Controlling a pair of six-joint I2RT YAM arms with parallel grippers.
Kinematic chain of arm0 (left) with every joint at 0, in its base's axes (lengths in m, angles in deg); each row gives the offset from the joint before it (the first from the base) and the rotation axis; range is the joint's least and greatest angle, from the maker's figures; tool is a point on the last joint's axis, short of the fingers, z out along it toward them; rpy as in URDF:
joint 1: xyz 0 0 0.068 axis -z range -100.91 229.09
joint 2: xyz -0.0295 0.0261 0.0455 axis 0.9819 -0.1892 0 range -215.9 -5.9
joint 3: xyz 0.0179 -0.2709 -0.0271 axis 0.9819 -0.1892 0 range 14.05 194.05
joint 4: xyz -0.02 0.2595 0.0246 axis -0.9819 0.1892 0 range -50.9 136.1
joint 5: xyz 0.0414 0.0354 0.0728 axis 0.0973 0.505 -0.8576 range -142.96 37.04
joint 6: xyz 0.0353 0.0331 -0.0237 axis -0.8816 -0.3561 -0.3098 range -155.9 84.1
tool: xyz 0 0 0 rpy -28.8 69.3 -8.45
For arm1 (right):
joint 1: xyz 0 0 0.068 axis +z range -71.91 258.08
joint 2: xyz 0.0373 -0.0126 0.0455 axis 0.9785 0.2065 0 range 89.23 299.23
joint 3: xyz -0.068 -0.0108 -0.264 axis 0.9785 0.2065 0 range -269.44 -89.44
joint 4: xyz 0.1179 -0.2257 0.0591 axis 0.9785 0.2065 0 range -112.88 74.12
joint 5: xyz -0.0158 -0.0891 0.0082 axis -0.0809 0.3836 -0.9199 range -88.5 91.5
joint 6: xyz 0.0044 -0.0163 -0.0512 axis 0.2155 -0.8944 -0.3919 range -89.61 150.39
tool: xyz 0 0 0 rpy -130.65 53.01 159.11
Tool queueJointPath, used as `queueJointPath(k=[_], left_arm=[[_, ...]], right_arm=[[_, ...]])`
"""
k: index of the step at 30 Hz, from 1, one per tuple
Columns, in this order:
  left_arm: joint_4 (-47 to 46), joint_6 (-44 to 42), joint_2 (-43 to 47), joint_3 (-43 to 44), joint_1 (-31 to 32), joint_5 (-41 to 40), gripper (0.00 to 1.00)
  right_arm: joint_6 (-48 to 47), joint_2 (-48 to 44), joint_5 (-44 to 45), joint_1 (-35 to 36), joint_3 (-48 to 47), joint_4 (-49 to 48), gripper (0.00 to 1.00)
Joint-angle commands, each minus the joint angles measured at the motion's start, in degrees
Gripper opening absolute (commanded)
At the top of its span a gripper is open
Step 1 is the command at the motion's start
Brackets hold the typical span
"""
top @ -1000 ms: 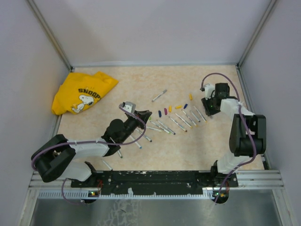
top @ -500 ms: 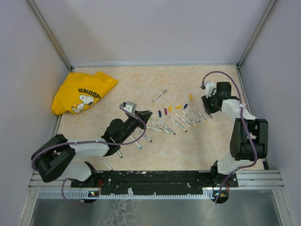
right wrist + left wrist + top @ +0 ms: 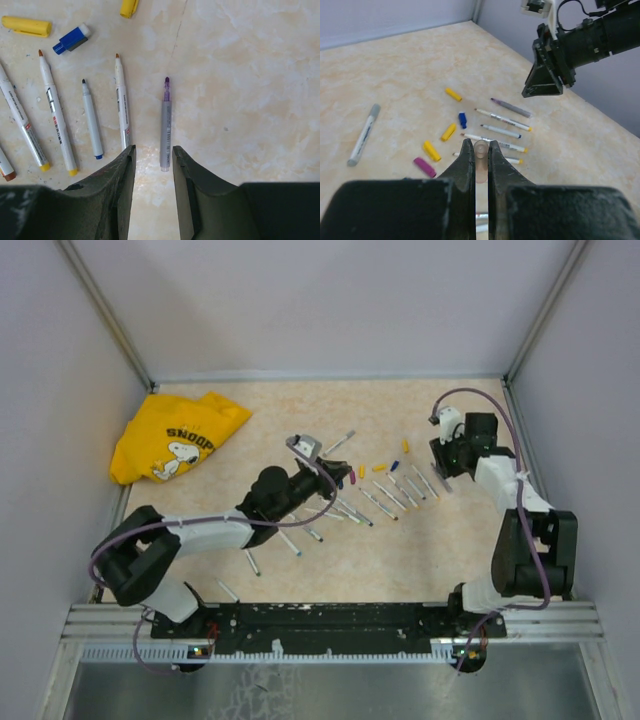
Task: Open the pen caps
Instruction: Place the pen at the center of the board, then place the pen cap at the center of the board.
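Observation:
My left gripper (image 3: 480, 145) is shut on a pale pink pen cap (image 3: 481, 162) that stands between its jaws, held well above the table near the row of pens (image 3: 385, 495). Loose pen caps lie below it: yellow (image 3: 431, 150), magenta (image 3: 424, 167), blue (image 3: 462, 120) and another yellow (image 3: 453, 94). My right gripper (image 3: 153, 148) is open and holds nothing. It hovers over the back end of an uncapped purple-tipped pen (image 3: 165, 125). Beside that pen lie several uncapped white pens (image 3: 122, 100), and a blue cap (image 3: 72, 39) and a yellow cap (image 3: 26, 26) lie beyond them.
A capped grey marker (image 3: 338, 443) lies apart behind the pens. Several more pens (image 3: 290, 542) lie under and near my left arm. A yellow printed shirt (image 3: 175, 435) is crumpled at the back left. Walls enclose the table on three sides.
My left arm has reached forward and to the right, carrying the pink cap up to the loose caps. My right gripper has drifted slightly toward the back wall.

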Motion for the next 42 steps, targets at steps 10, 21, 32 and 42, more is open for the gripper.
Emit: queueJointPath(k=[10, 21, 32, 42], left_arm=[[31.45, 7.98, -36.9, 53.89, 0.19, 19.06, 0.0], [46.53, 14.44, -58.9, 84.36, 0.16, 9.71, 0.0], [43.46, 14.76, -67.5, 93.12, -0.07, 6.93, 0.11], [45.0, 16.44, -71.53, 97.76, -0.39, 3.49, 0.19]], right_arm=[[11.38, -4.83, 23.31, -0.76, 1.11, -11.04, 0.54], [14.42, -5.92, 24.49, -1.21, 2.21, -13.33, 0.51], [14.51, -6.1, 23.05, -1.24, 2.4, -13.14, 0.5], [14.51, -6.53, 22.19, -1.22, 2.49, -13.09, 0.5]])
